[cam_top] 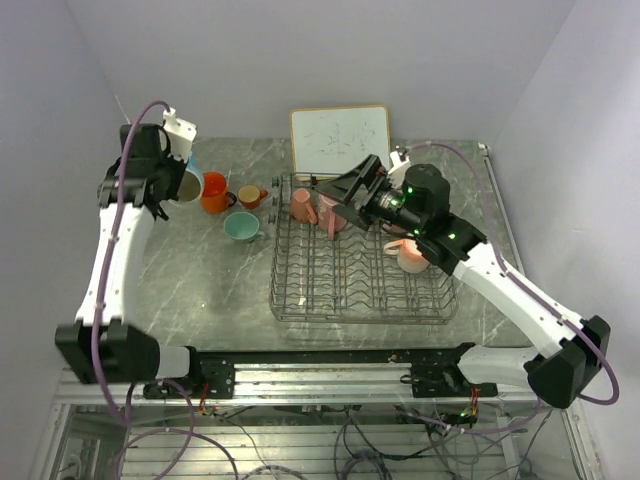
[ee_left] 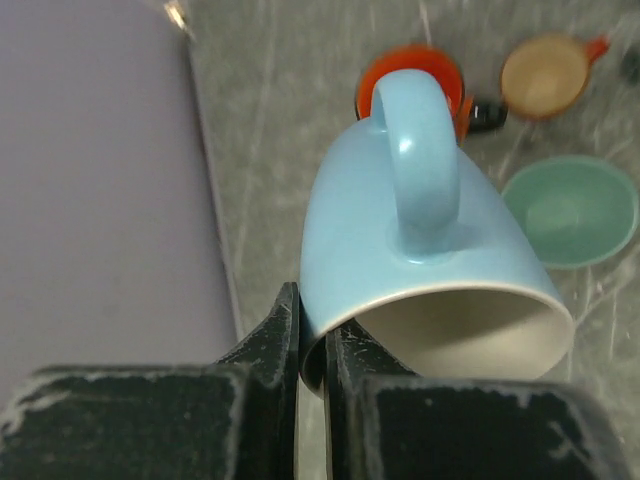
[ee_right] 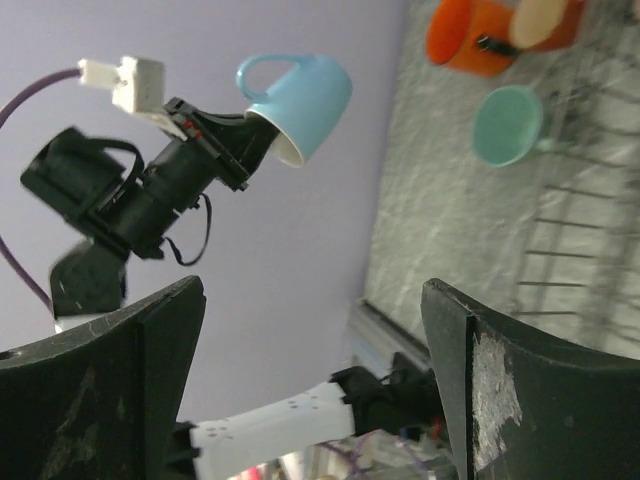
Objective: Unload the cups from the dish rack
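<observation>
My left gripper (ee_left: 312,330) is shut on the rim of the light blue mug (ee_left: 420,240), holding it tilted in the air above the table's far left (cam_top: 190,185). Below it stand the large orange mug (cam_top: 214,193), the small orange mug (cam_top: 251,196) and the mint green mug (cam_top: 241,227) on the table. The dark wire dish rack (cam_top: 360,290) holds two pink mugs (cam_top: 303,206) at its far left and a peach mug (cam_top: 410,255) at its right. My right gripper (cam_top: 335,200) is open and empty above the pink mugs; its wrist view shows wide jaws (ee_right: 315,330).
A white framed board (cam_top: 340,140) leans on the back wall behind the rack. Walls close in on the left and right. The right wrist view looks across to the blue mug (ee_right: 300,100), the mint mug (ee_right: 508,125) and the rack wires (ee_right: 580,230).
</observation>
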